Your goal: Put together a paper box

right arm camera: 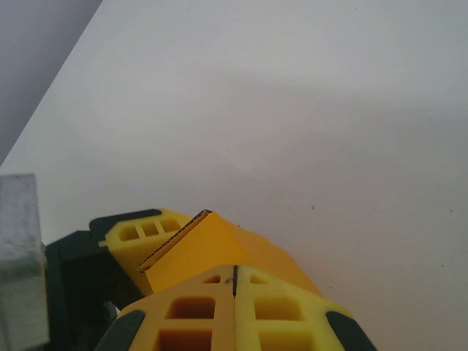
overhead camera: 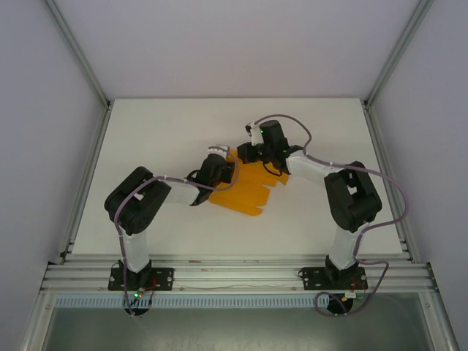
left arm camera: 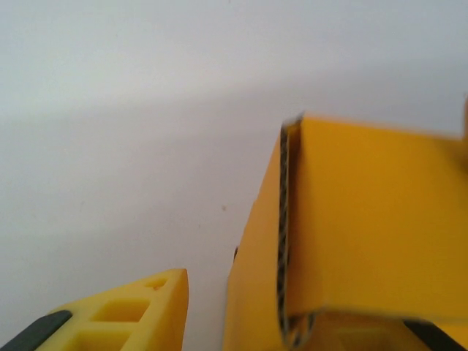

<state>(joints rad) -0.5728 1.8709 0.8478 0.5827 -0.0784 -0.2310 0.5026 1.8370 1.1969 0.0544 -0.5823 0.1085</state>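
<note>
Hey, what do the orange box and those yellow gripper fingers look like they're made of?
Paper box: thin corrugated card, it seems, with a matte orange face. Its cut edge shows a wavy fluted core.
Fingers of the right gripper: probably moulded or printed plastic in matte yellow, with a lattice of square pockets. The dark tips are perhaps rubber.

Far table [overhead camera: 168,124] free — arms [overhead camera: 175,191] and paper box [overhead camera: 248,191] crowd centre.

R gripper [right arm camera: 234,287] jaws pressed together, paper box [right arm camera: 216,252] fold just beyond, L gripper's finger [right arm camera: 135,234] beside, white table [right arm camera: 329,131]
</note>
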